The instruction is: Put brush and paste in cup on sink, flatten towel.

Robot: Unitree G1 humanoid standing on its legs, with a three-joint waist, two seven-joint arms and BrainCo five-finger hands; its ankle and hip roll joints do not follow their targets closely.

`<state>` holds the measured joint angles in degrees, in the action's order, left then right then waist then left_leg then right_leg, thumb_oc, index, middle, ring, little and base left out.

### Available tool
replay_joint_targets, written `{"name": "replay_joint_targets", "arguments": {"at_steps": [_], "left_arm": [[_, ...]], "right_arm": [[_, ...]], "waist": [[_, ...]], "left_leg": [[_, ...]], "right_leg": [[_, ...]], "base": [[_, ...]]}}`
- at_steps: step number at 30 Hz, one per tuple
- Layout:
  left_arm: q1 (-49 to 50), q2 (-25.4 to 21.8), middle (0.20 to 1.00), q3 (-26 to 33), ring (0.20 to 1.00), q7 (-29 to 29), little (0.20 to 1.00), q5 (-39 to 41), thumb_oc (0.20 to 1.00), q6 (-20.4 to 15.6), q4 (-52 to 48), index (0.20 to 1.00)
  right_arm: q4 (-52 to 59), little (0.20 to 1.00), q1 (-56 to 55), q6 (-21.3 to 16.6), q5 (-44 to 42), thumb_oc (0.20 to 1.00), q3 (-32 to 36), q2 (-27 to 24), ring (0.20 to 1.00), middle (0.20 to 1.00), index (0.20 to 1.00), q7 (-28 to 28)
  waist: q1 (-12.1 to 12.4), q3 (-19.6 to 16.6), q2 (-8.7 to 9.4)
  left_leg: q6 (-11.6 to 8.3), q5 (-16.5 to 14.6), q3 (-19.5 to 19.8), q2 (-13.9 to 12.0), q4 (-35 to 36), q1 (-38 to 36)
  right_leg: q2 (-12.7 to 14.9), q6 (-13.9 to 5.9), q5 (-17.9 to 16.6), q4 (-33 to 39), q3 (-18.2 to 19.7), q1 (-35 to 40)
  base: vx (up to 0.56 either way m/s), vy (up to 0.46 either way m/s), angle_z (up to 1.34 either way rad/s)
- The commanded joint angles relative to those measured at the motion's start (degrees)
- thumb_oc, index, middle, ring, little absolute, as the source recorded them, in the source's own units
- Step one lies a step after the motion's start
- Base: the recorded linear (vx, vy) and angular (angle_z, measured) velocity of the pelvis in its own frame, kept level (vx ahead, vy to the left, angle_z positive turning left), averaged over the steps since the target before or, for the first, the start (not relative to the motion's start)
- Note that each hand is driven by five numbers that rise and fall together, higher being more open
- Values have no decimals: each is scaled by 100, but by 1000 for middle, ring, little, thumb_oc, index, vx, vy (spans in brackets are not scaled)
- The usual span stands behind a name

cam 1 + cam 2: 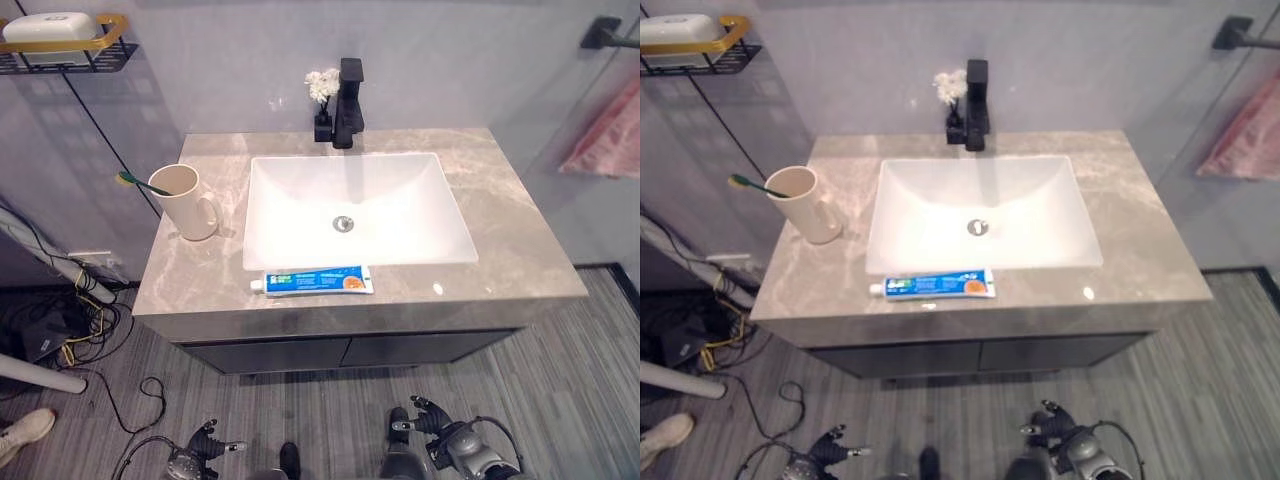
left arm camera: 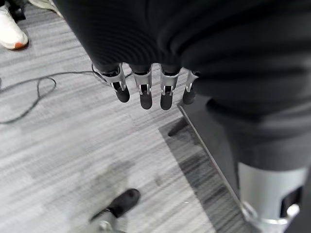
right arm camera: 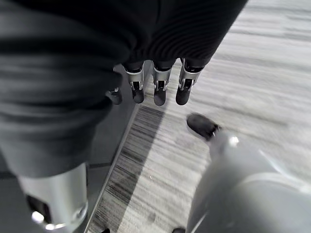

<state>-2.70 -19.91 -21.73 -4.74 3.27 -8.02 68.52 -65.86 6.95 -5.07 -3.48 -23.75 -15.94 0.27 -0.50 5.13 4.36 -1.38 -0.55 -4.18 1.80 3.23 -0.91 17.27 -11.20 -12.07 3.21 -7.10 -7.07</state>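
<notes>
Currently the brush (image 1: 143, 183) is in the cup (image 1: 188, 201), left of the basin (image 1: 355, 205); the paste (image 1: 312, 281) lies at the basin's front rim. Both the left hand (image 2: 146, 90) and right hand (image 3: 158, 85) hang straight-fingered and empty. Next, probably: grasp the paste.

Left hand (image 2: 145, 92): a dark, finely ribbed cover (image 2: 204, 39) wraps the back of the hand and the wrist in soft, rounded folds. Below its edge stands a row of silver fingers (image 2: 166, 90), each built of small metal links with dark openings and ending in a rounded black tip. The thumb (image 2: 265, 191) is a thicker, smooth silver-grey cylinder with a dark slot near its end.

Right hand (image 3: 158, 87): the same build, with a dark ribbed cover (image 3: 63, 73), silver linked fingers (image 3: 183, 87) with black tips, and a silver-grey thumb (image 3: 53, 194) that ends in a bright metal ring.
</notes>
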Motion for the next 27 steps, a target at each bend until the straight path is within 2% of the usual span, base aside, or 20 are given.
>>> {"name": "replay_joint_targets", "arguments": {"at_steps": [1,5,7,9,11,14,16,17,18,21,24,27], "left_arm": [[-224,-25,1000,-68,1000,18,1000,-358,1000,-296,-202,1000],[206,-559,1000,-104,1000,-53,1000,-687,1000,-580,-1231,1000],[218,-567,1000,-101,1000,-49,1000,-686,1000,-572,-1246,1000],[741,-1204,1000,-68,1000,-167,1000,-1054,1000,-893,-2436,1000],[869,-1395,1000,-39,1000,-175,1000,-1174,1000,-950,-2737,1000],[1509,-2482,1000,50,1000,-160,1000,-1638,1000,-1341,-4135,1000],[1707,-2739,1000,160,1000,-138,1000,-1611,1000,-1411,-4487,1000],[1836,-3102,1000,241,1000,-180,1000,-1724,1000,-1511,-4896,1000],[2121,-3961,1000,412,1000,-203,1000,-1931,1000,-1749,-5883,1000],[2442,-4771,1000,820,1000,-346,1000,-2175,1000,-1886,-6642,1000],[2683,-5052,1000,1420,1000,-559,1000,-2097,1000,-1913,-7232,1000],[2826,-4910,1000,2211,1000,-781,1000,-1786,1000,-1813,-7629,1000]], "right_arm": [[55,1000,187,-188,189,1000,66,-618,1000,1000,1000,-23],[74,1000,32,-322,190,1000,208,-894,1000,1000,1000,-55],[73,1000,30,-324,190,1000,206,-891,1000,1000,1000,-55],[143,1000,-60,-428,194,1000,299,-1036,1000,1000,1000,-118],[109,1000,-80,-440,203,1000,335,-1055,1000,1000,1000,-133],[-130,1000,-84,-497,258,1000,444,-1148,1000,1000,1000,-206],[-142,1000,-128,-530,274,1000,463,-1144,1000,1000,1000,-232],[-185,1000,-155,-537,326,1000,457,-1160,1000,1000,1000,-266],[-252,1000,-241,-546,422,1000,453,-1194,1000,1000,1000,-287],[-393,1000,-389,-518,564,1000,464,-1182,1000,1000,1000,-316],[-425,1000,-630,-482,622,1000,548,-1103,1000,1000,1000,-333],[-441,1000,-793,-386,602,1000,618,-963,1000,1000,1000,-343]], "waist": [[81,96,-311],[208,0,-382],[201,-3,-381],[404,-6,-451],[442,-8,-467],[632,-8,-548],[651,-13,-551],[690,-7,-573],[725,7,-636],[731,-8,-683],[707,-29,-694],[644,-54,-673]], "left_leg": [[-417,195,-5,-696,-491,648],[-525,327,216,-818,-334,688],[-527,331,221,-819,-328,685],[-637,496,386,-904,-108,709],[-652,514,432,-914,-75,711],[-684,513,568,-920,-73,742],[-684,496,581,-912,-91,742],[-688,484,590,-905,-102,745],[-673,448,593,-857,-101,714],[-665,429,556,-820,-70,665],[-656,429,535,-803,-12,606],[-648,441,523,-789,69,547]], "right_leg": [[-375,4,540,-462,-206,49],[-475,53,695,-353,-456,238],[-476,54,695,-349,-463,244],[-507,52,763,-218,-705,379],[-502,46,767,-186,-761,415],[-480,21,809,-136,-930,555],[-470,14,814,-132,-951,581],[-452,3,826,-139,-978,605],[-401,-14,839,-174,-1009,640],[-346,-46,828,-199,-1029,677],[-307,-75,808,-210,-1051,696],[-262,-99,787,-199,-1068,716]], "base": [[74,-164,18],[56,-166,27],[10,-62,21],[29,-130,18],[21,-62,36],[54,-53,19],[28,-2,35],[66,28,42],[70,37,26],[58,32,12],[50,25,2],[59,24,4]]}}
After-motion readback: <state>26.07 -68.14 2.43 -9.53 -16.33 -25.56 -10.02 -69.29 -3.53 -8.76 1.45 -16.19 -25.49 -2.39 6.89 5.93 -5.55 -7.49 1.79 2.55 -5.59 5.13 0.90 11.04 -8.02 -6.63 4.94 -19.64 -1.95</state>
